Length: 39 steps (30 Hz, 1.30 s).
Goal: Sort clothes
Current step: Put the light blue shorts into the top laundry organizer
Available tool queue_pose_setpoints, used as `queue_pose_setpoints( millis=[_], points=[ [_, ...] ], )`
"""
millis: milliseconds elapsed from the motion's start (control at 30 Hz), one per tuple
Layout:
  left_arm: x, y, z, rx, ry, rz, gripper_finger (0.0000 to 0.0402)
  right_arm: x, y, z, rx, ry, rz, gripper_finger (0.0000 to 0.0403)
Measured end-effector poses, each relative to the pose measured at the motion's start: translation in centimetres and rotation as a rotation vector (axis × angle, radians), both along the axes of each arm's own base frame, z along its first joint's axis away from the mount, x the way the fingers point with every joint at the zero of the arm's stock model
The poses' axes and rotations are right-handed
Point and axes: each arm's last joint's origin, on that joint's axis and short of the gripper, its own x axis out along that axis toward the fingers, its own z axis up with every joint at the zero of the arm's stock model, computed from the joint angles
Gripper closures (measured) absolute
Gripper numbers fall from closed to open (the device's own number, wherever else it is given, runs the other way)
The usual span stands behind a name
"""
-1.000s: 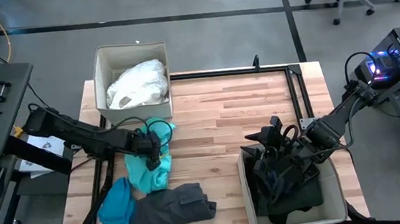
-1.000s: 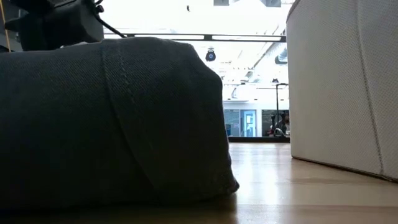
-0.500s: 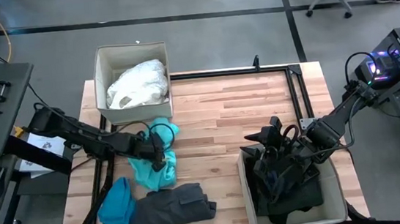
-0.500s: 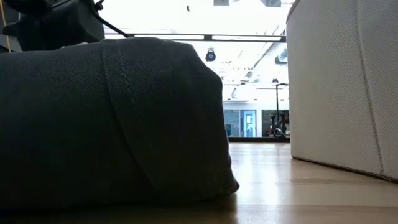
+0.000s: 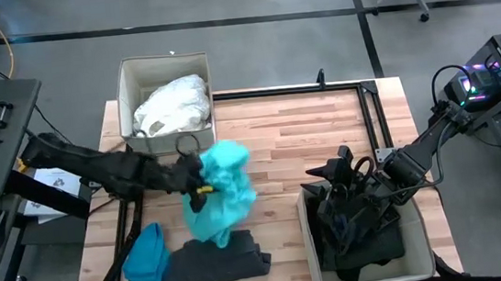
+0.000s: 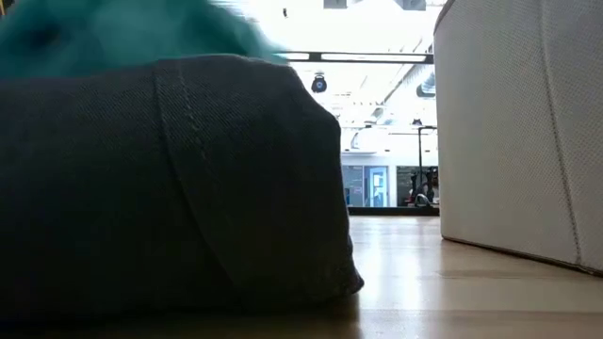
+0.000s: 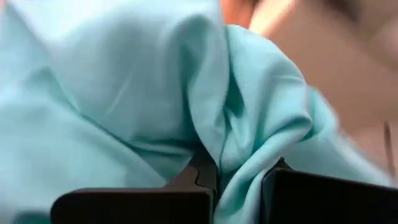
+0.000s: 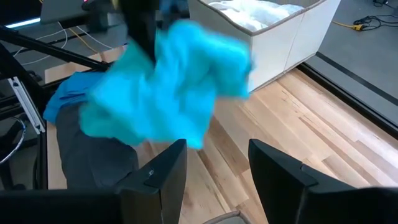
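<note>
My left gripper [image 5: 195, 175] is shut on a turquoise garment [image 5: 224, 187] and holds it up over the table's left half, between the far-left bin and the near-left clothes. The same garment shows blurred in the right wrist view [image 8: 168, 93]. A dark grey garment [image 5: 218, 259] and a blue one [image 5: 146, 257] lie flat on the table by its near edge. White clothes [image 5: 173, 106] fill the far-left beige bin [image 5: 124, 88]. My right gripper [image 8: 214, 155] stands open with nothing between its fingers, above dark clothes [image 5: 356, 232] in the near-right bin [image 5: 422, 235]. My left gripper pinches a bunched fold of the turquoise garment [image 7: 219, 152] between its two fingers [image 7: 199, 180]; several layers are gathered there. The fingers come from the table's left, slanting down. The cloth hangs slack below and to the right of them, its lower end [image 5: 210, 232] over the dark grey garment.
Bare wood lies in the table's middle and far right [image 5: 314, 125]. A dark metal frame [image 5: 371, 101] runs along the far and right edges. In the low view the dark grey garment [image 6: 170, 188] fills the left and the bin's wall [image 6: 528, 122] the right.
My left gripper has taken hold of the turquoise garment, which lay on the table, and has risen fast, going a little toward the table's right. The garment has come up off the table and now hangs spread in the air.
</note>
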Motion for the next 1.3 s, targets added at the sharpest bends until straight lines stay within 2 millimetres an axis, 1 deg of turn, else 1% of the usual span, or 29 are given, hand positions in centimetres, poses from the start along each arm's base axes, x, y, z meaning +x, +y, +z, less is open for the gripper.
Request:
queue_pose_setpoints(
  millis=[67, 167, 233, 300, 367, 400, 433, 500, 567, 600, 667, 733, 800, 867, 933, 967, 1033, 1067, 1100, 1167, 1233, 1300],
  points=[
    [-0.1, 0.4, 2.9, 0.093, -0.097, 0.044, 0.0401, 0.0, 0.0, 0.0, -0.003, 0.0, 0.0, 0.0238],
    [-0.6, 1.5, 7.4, 0.287, -0.221, 0.173, 0.0401, 0.0, 0.0, 0.0, -0.015, 0.0, 0.0, 0.0238],
    [-1.0, 2.5, 10.2, 0.445, -0.261, 0.28, 0.0401, 0.0, 0.0, 0.0, -0.022, 0.003, 0.004, 0.0238],
    [-1.6, 3.7, 12.5, 0.623, -0.238, 0.391, 0.0401, 0.0, 0.0, 0.0, -0.022, 0.002, 0.005, 0.0238],
    [-2.2, 5.1, 14.1, 0.789, -0.158, 0.497, 0.0401, 0.0, 0.0, 0.0, -0.021, 0.0, 0.005, 0.0238],
    [-2.5, 5.9, 14.6, 0.858, -0.104, 0.541, 0.0401, 0.0, 0.0, 0.0, -0.02, 0.0, 0.005, 0.0238],
    [-2.7, 6.8, 14.9, 0.916, -0.045, 0.572, 0.0401, 0.0, 0.0, 0.1, -0.017, -0.004, 0.004, 0.0238],
    [-3.1, 8.6, 14.8, 0.983, 0.068, 0.608, 0.0401, 0.1, 0.1, 0.1, -0.009, -0.012, 0.003, 0.0238],
    [-3.5, 10.6, 14.1, 0.999, 0.189, 0.625, 0.0401, 0.2, 0.1, 0.2, -0.001, -0.023, 0.003, 0.0238],
    [-3.6, 11.7, 13.4, 0.987, 0.245, 0.629, 0.0401, 0.2, 0.1, 0.2, 0.002, -0.027, 0.003, 0.0238],
    [-3.9, 13.9, 11.3, 0.922, 0.336, 0.613, 0.0401, 0.2, 0.1, 0.3, 0.006, -0.033, 0.003, 0.0238],
    [-4.1, 16.1, 8.1, 0.826, 0.417, 0.58, 0.0401, 0.2, 0.2, 0.3, 0.007, -0.034, 0.003, 0.0238],
    [-4.5, 17.9, 4.3, 0.711, 0.485, 0.554, 0.0401, 0.3, 0.2, 0.3, 0.009, -0.036, 0.003, 0.0238],
    [-5.1, 19.3, 0.0, 0.589, 0.533, 0.549, 0.0401, 0.3, 0.2, 0.3, 0.011, -0.037, 0.002, 0.0238],
    [-5.9, 20.2, -4.0, 0.463, 0.571, 0.544, 0.0401, 0.3, 0.2, 0.3, 0.029, -0.044, -0.008, 0.0238],
    [-6.3, 20.5, -5.7, 0.401, 0.573, 0.547, 0.0401, 0.3, 0.2, 0.3, 0.036, -0.048, -0.013, 0.0238],
    [-6.9, 21.0, -8.7, 0.273, 0.554, 0.577, 0.0401, 0.3, 0.2, 0.3, 0.048, -0.053, -0.02, 0.0238],
    [-7.2, 21.1, -9.8, 0.218, 0.553, 0.595, 0.0401, 0.3, 0.1, 0.3, 0.05, -0.054, -0.023, 0.0238],
    [-7.4, 21.3, -10.6, 0.183, 0.543, 0.619, 0.0401, 0.4, 0.0, 0.3, 0.052, -0.055, -0.029, 0.0238],
    [-7.7, 21.7, -11.6, 0.138, 0.539, 0.658, 0.04, 0.5, -0.2, 0.3, 0.059, -0.058, -0.043, 0.0238],
    [-7.7, 22.1, -11.6, 0.126, 0.531, 0.655, 0.0391, 0.8, -0.7, 0.3, 0.063, -0.06, -0.063, 0.0238],
    [-7.6, 22.6, -10.8, 0.121, 0.505, 0.628, 0.0373, 1.0, -1.1, 0.3, 0.062, -0.061, -0.083, 0.0238]
  ],
)
